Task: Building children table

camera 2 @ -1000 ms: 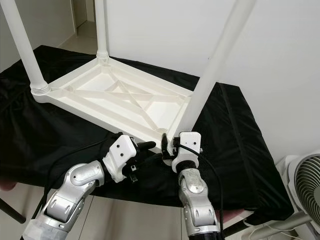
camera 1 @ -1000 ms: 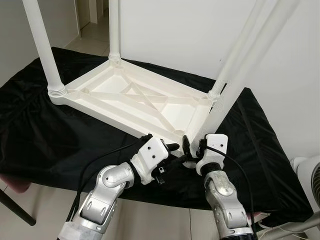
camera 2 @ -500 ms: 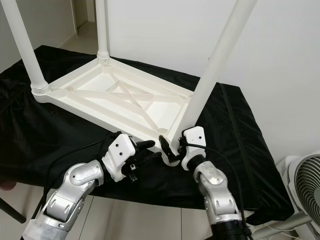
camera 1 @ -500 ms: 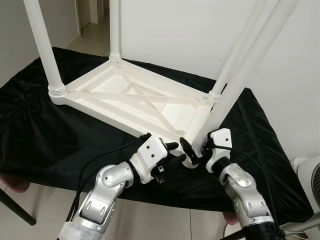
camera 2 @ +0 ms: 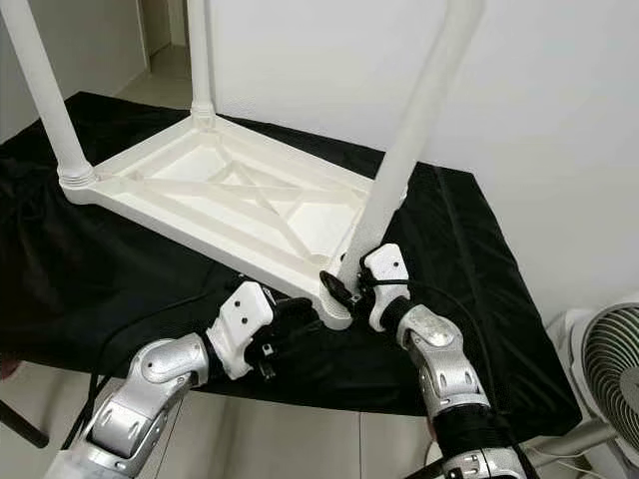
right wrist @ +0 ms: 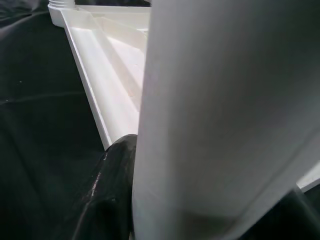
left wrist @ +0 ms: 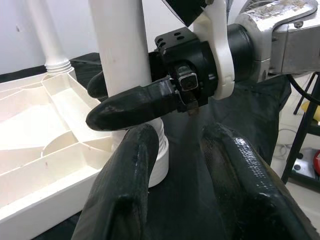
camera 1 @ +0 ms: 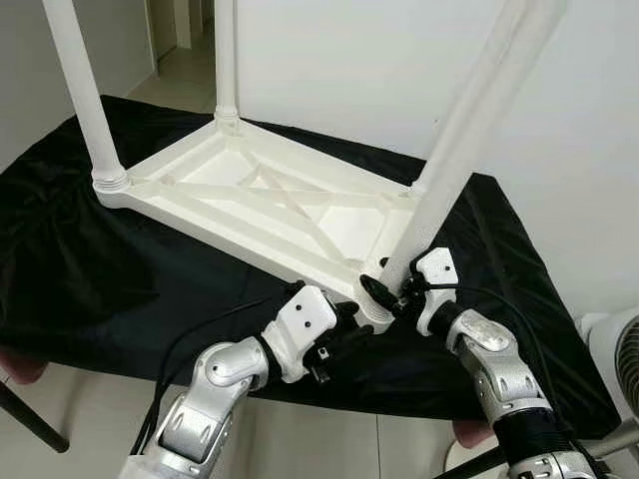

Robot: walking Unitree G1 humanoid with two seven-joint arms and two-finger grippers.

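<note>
Right gripper [camera 1: 387,290], now swung rightward, is clasping fourth leg [camera 1: 454,140] at tabletop [camera 1: 250,195] corner socket, seating progressing; left gripper [camera 1: 344,327] is waiting unclenched beside.

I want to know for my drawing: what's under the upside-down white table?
A black cloth lies under the white table, spreading past it on every side. Whatever holds the cloth up is mostly covered, but a dark leg of it can be seen.

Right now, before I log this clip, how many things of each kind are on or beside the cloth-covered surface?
Table legs: 4, one gripped by the right hand
Upturned tabletop: 1
Black cloth: 1
Fan: 1
Total: 7
</note>
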